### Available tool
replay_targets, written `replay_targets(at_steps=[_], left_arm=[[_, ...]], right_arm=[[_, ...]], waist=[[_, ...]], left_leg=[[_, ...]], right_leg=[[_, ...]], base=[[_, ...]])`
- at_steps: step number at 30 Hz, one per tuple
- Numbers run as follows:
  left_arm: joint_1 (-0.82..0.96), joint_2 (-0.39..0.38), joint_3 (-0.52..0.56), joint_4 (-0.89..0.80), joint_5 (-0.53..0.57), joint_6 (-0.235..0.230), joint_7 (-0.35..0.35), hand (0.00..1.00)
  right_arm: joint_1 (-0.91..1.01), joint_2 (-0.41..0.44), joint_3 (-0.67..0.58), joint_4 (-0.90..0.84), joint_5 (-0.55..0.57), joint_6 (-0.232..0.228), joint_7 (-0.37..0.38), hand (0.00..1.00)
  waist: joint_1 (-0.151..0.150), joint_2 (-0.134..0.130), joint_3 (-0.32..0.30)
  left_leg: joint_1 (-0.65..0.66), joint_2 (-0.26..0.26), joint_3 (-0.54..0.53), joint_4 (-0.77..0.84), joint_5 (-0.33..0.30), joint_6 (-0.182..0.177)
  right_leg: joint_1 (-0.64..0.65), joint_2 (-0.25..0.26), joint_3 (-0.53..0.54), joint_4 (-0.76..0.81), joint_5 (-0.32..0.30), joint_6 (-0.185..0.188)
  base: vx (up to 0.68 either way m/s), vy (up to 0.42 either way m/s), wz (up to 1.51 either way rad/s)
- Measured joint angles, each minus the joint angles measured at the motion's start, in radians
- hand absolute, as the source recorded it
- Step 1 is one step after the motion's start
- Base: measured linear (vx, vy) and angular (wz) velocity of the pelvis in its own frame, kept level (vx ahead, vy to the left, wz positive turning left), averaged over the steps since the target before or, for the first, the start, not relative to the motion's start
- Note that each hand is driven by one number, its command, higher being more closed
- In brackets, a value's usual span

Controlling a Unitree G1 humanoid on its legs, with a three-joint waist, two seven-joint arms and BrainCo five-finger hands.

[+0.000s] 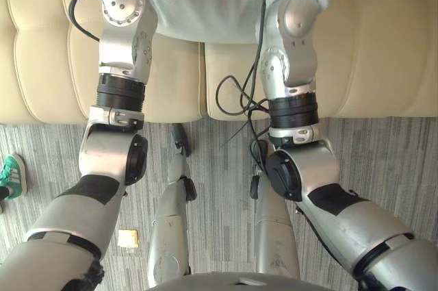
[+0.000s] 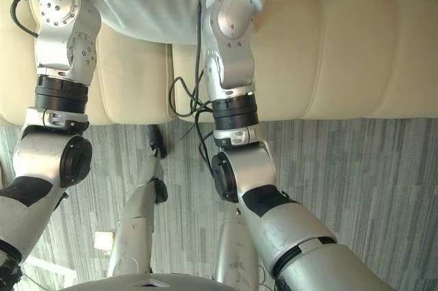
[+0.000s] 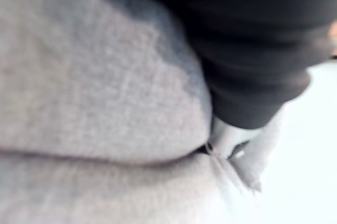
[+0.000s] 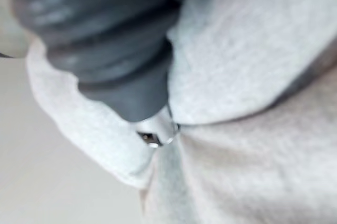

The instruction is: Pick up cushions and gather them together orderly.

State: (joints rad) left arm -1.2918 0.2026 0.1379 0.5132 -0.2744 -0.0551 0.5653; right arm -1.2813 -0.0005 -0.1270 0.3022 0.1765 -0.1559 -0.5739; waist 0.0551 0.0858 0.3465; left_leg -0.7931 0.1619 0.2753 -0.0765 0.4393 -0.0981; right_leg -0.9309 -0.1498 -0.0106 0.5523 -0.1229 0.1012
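Both stretched forward | left hand (image 3: 253, 60), right hand (image 4: 121, 50) pressed against grey cushion (image 1: 205, 3)

Cream tufted sofa (image 1: 383, 44) spans the far side, seat seam near centre. Grey streaked carpet (image 1: 390, 161) lies in front of it. Green-and-white shoe (image 1: 12, 176) at left edge. Small pale square scrap (image 1: 127, 238) on carpet, nearer.

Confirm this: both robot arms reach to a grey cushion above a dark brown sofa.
Not quite: the sofa is cream, not dark brown, as the left eye view shows. Both arms do reach to the grey cushion above it.
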Motion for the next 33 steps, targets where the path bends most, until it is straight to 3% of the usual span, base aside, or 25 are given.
replay_targets(at_steps=[3, 4, 6, 7, 8, 9, 13, 16, 19, 24, 26, 29, 31, 32, 33], left_arm=[[0.010, 0.001, 0.015, -0.006, -0.011, -0.012, 0.000, 0.00], [0.023, 0.010, 0.038, -0.026, -0.041, -0.022, -0.004, 0.00], [0.027, 0.011, 0.050, -0.026, -0.053, -0.022, -0.006, 0.00], [0.049, 0.036, 0.084, -0.017, -0.077, -0.023, -0.012, 0.00], [0.054, 0.048, 0.089, -0.017, -0.078, -0.023, -0.015, 0.00], [0.055, 0.066, 0.097, -0.016, -0.085, -0.023, -0.028, 0.00], [0.054, 0.132, 0.099, 0.032, -0.095, -0.021, -0.061, 0.00], [0.056, 0.216, 0.114, 0.084, -0.095, -0.018, -0.095, 0.00], [0.057, 0.292, 0.127, 0.123, -0.120, -0.013, -0.156, 0.00], [0.101, 0.332, 0.124, 0.114, -0.184, -0.017, -0.201, 0.00], [0.215, 0.331, 0.114, 0.028, -0.205, -0.028, -0.211, 0.00], [0.451, 0.331, 0.119, -0.140, -0.218, -0.046, -0.223, 0.00], [0.620, 0.323, 0.129, -0.232, -0.218, -0.059, -0.229, 0.00], [0.764, 0.298, 0.146, -0.304, -0.213, -0.065, -0.237, 0.00], [0.859, 0.265, 0.153, -0.347, -0.211, -0.070, -0.250, 0.00]], right_arm=[[0.000, -0.017, 0.004, -0.003, 0.020, -0.017, 0.007, 0.00], [-0.002, -0.032, 0.005, -0.012, 0.031, -0.028, 0.027, 0.00], [-0.002, -0.043, 0.006, -0.011, 0.034, -0.037, 0.030, 0.00], [-0.001, -0.055, 0.008, -0.010, 0.052, -0.037, 0.044, 0.00], [0.000, -0.051, 0.007, -0.010, 0.058, -0.037, 0.046, 0.00], [0.000, -0.055, 0.006, -0.010, 0.077, -0.038, 0.049, 0.00], [-0.017, -0.139, 0.006, 0.059, 0.146, -0.041, 0.075, 0.00], [-0.066, -0.228, 0.005, 0.175, 0.206, -0.029, 0.100, 0.00], [-0.094, -0.359, 0.009, 0.297, 0.336, -0.001, 0.126, 0.00], [-0.092, -0.468, 0.058, 0.343, 0.418, 0.031, 0.157, 0.00], [-0.046, -0.507, 0.059, 0.297, 0.434, 0.032, 0.158, 0.00], [0.161, -0.563, 0.001, 0.068, 0.447, 0.028, 0.161, 0.00], [0.342, -0.572, -0.057, -0.060, 0.428, 0.026, 0.179, 0.00], [0.509, -0.562, -0.093, -0.133, 0.398, 0.027, 0.190, 0.00], [0.646, -0.540, -0.125, -0.176, 0.371, 0.028, 0.203, 0.00]], waist=[[0.000, 0.001, 0.004], [-0.009, 0.003, 0.006], [-0.008, 0.000, 0.008], [0.002, 0.002, 0.017], [-0.007, -0.001, 0.019], [-0.028, 0.001, 0.020], [-0.023, 0.001, 0.020], [-0.023, 0.001, 0.020], [-0.025, 0.000, 0.021], [-0.036, 0.000, 0.022], [-0.046, 0.000, 0.022], [-0.046, -0.001, 0.023], [-0.046, -0.003, 0.024], [-0.043, -0.003, 0.024], [-0.048, -0.003, 0.023]], left_leg=[[-0.007, -0.015, -0.005, 0.000, -0.012, -0.013], [-0.014, -0.016, 0.041, -0.001, -0.174, -0.104], [-0.013, -0.016, 0.084, -0.001, -0.223, -0.151], [0.010, -0.007, 0.119, -0.001, -0.092, -0.068], [0.011, -0.012, 0.119, 0.000, -0.082, -0.019], [0.009, -0.025, 0.115, -0.001, -0.085, -0.011], [0.011, -0.020, 0.104, 0.000, -0.057, 0.021], [0.029, -0.009, 0.103, 0.000, -0.053, 0.023], [0.045, -0.009, 0.089, 0.000, -0.014, 0.002], [0.081, -0.010, 0.079, 0.000, -0.013, 0.001], [0.110, -0.014, 0.073, 0.000, -0.013, 0.001], [0.151, -0.018, 0.051, -0.001, -0.014, 0.000], [0.185, -0.022, 0.051, -0.001, -0.042, -0.020], [0.221, -0.022, 0.033, -0.001, -0.079, 0.015], [0.241, -0.027, 0.024, -0.001, -0.093, 0.022]], right_leg=[[-0.022, -0.018, -0.001, 0.041, -0.028, -0.001], [-0.036, -0.025, 0.004, 0.048, -0.027, 0.006], [-0.032, -0.045, 0.006, 0.020, -0.011, 0.006], [-0.033, -0.031, 0.027, 0.037, -0.023, 0.017], [-0.037, -0.031, 0.032, 0.049, -0.030, 0.019], [-0.037, -0.039, 0.034, 0.059, -0.040, 0.022], [-0.020, -0.038, 0.022, 0.041, -0.040, 0.022], [0.007, -0.035, 0.004, 0.028, -0.040, 0.022], [0.042, -0.037, -0.003, 0.012, -0.039, 0.021], [0.094, -0.039, -0.011, -0.008, -0.038, 0.019], [0.131, -0.039, -0.019, -0.012, -0.039, 0.018], [0.182, -0.045, -0.029, -0.021, -0.045, 0.013], [0.216, -0.053, -0.033, -0.023, -0.056, 0.013], [0.248, -0.051, -0.037, -0.024, -0.063, 0.017], [0.276, -0.052, -0.047, -0.027, -0.068, 0.022]], base=[[0.02, -0.064, 0.31], [0.02, -0.066, 0.31], [0.04, -0.029, 0.03], [0.03, -0.056, -0.35], [0.00, -0.080, -0.23], [-0.01, -0.053, 0.15], [0.03, -0.076, 0.03], [-0.01, -0.109, -0.01], [-0.03, -0.125, 0.10], [-0.01, -0.111, 0.02], [0.03, -0.110, 0.09], [0.04, -0.110, 0.09], [0.03, -0.084, 0.00], [0.05, -0.109, -0.03], [0.04, -0.092, 0.04]])
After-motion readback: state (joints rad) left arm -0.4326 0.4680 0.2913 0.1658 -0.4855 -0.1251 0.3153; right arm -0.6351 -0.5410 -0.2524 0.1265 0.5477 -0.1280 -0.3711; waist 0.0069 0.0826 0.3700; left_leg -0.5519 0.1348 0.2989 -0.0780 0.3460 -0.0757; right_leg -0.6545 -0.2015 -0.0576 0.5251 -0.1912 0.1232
